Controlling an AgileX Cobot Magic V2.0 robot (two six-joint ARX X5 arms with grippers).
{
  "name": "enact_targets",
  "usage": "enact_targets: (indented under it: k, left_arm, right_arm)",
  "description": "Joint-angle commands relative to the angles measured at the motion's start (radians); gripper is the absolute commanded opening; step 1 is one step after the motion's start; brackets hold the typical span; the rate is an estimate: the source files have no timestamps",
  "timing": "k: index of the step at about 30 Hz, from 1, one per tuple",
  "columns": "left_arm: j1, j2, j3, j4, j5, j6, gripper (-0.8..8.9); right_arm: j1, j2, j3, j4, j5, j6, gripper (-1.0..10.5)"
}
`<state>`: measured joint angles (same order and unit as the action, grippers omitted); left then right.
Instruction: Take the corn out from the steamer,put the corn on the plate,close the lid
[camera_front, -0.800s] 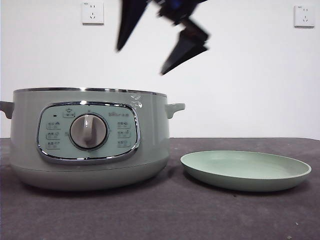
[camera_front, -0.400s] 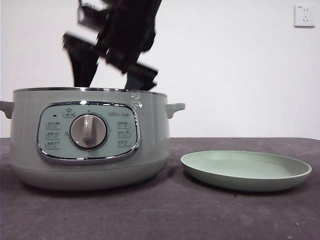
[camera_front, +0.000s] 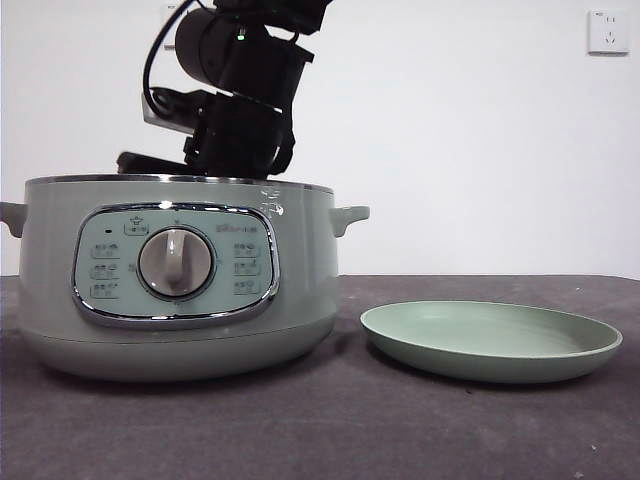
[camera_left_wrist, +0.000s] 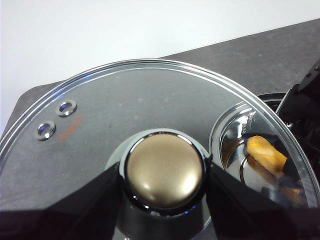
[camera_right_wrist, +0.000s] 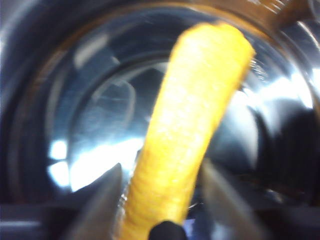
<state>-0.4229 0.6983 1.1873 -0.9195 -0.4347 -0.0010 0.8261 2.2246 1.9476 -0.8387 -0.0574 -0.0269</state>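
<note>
- The right gripper (camera_right_wrist: 160, 200) is down inside the steamer (camera_front: 180, 280), its jaws apart on each side of the corn (camera_right_wrist: 190, 130).
- The left gripper (camera_left_wrist: 162, 175) is clamped on the lid (camera_left_wrist: 100, 115) knob.
- The plate (camera_front: 490, 340) sits lower right.

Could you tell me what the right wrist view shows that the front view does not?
The right wrist view, unlike the front view, shows the corn lying between the right gripper jaws inside the shiny pot. Only the front view shows the steamer from outside with its control panel, and the empty plate. Both show the right arm at the steamer.
</note>
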Motion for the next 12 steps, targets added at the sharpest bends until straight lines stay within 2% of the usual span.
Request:
enact_targets:
  k: [1,8,12]
  left_arm:
    - [-0.002,-0.012,0.014,0.047,-0.008,-0.007,-0.09]
    - [-0.002,-0.002,0.014,0.078,-0.006,-0.006,-0.09]
    - [-0.002,0.028,0.014,0.116,-0.002,-0.006,-0.09]
  right_arm:
    - [0.009,0.012,0.002,0.027,0.015,-0.008,-0.2]
    - [0.010,-0.110,0.011,-0.058,0.025,-0.005,-0.2]
    - [-0.001,-0.220,0.011,-0.169,0.077,-0.007,-0.2]
